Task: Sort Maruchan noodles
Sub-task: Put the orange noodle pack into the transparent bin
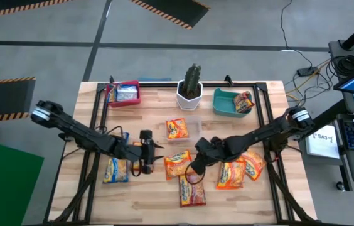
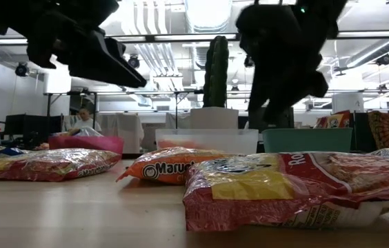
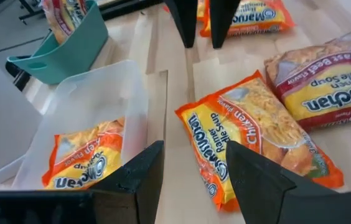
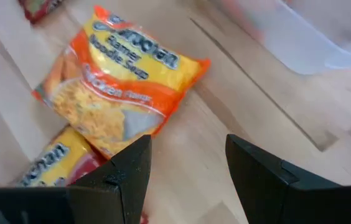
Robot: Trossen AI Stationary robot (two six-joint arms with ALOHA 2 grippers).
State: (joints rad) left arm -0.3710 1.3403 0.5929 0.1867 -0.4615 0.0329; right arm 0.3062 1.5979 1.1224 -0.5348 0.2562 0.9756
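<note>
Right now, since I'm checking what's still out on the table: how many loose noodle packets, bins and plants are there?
Loose noodle packets: 7
Bins (red, clear, teal): 3
Potted cactus: 1
Total: 11

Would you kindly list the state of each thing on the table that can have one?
left gripper: open, empty, above the table
right gripper: open, empty, above the table
orange chicken packet: flat on the table between the grippers
clear bin: holds one orange packet
red bin: holds packets
teal bin: holds one packet
</note>
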